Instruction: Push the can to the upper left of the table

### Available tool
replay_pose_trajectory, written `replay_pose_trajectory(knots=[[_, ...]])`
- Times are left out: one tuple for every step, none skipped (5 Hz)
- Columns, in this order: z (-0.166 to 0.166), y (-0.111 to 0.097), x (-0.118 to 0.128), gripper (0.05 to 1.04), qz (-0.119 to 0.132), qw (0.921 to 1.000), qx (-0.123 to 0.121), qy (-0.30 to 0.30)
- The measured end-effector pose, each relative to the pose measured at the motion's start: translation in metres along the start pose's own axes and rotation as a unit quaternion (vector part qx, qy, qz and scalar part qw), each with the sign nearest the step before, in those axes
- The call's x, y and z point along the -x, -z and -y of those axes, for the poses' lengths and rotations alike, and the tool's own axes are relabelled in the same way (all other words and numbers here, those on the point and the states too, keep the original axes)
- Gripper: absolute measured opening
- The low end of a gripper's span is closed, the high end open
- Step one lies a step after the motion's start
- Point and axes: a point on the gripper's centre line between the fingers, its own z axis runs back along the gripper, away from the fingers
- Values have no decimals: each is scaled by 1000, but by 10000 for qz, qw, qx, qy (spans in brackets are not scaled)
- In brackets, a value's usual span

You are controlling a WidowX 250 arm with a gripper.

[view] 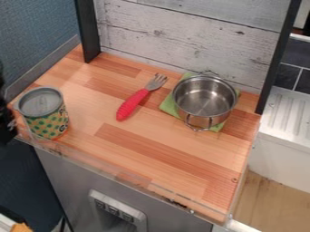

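- The step in hand looks like lining up for the push: the end effector (7, 124) is at the left edge of the view, just beside the can (47, 118).
- Whether the end effector is wide or narrow, I cannot tell.
- The can stands upright at the left end of the bench (151, 131), by its front corner, so the push seems yet to be done.
- The next move probably calls for contact low on the can's near side, then a steady slide toward the back left corner, by the black post (88, 31); pressing high could tip it.
- The can is a squat cylinder with a grey, rimmed top (41, 101), a yellowish label with dark green spots, dark lettering and some orange at its foot.
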Motion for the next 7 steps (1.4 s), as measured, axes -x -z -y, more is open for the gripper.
replay_pose_trajectory(knots=[[-4, 17, -2, 999, -96, 9997, -127, -169], [1, 33, -10, 999, -254, 9995, 45, -198], [8, 43, -30, 999, -314, 9991, 255, -145], [17, 46, -51, 999, -289, 9988, 401, -45], [26, 40, -71, 999, -137, 9989, 450, 84], [35, 43, -87, 999, -119, 9986, 474, 205], [39, 49, -105, 999, -127, 9988, 467, 102]])
